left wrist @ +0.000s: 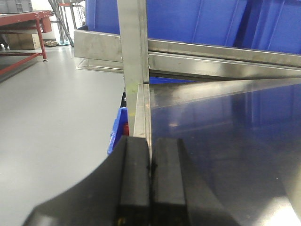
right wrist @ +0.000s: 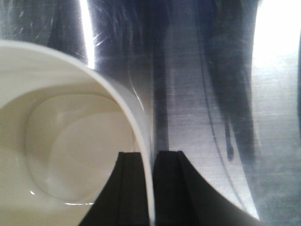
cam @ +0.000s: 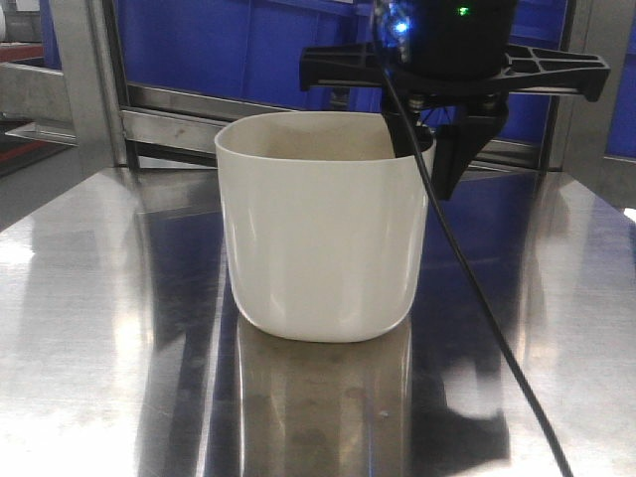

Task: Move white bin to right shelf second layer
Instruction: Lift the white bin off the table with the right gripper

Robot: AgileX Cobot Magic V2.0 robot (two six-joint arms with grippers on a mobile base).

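The white bin (cam: pixel 323 234) stands upright on the flat steel shelf (cam: pixel 109 328), near the middle of the front view. My right gripper (cam: pixel 425 149) comes down from above onto the bin's far right rim. In the right wrist view one finger is inside the white bin (right wrist: pixel 61 136) and the other outside, and my right gripper (right wrist: pixel 151 157) is shut on the rim wall. My left gripper (left wrist: pixel 150 165) is shut with nothing between its pads, hovering over the shelf's left edge. The right shelf second layer is out of view.
Large blue crates (cam: pixel 248 50) fill the rack behind the bin, behind a steel rail (cam: pixel 169 124) and an upright post (cam: pixel 89 79). A black cable (cam: pixel 477 288) hangs from the right gripper across the shelf. Grey floor (left wrist: pixel 51 108) and a red bench (left wrist: pixel 23 21) lie to the left.
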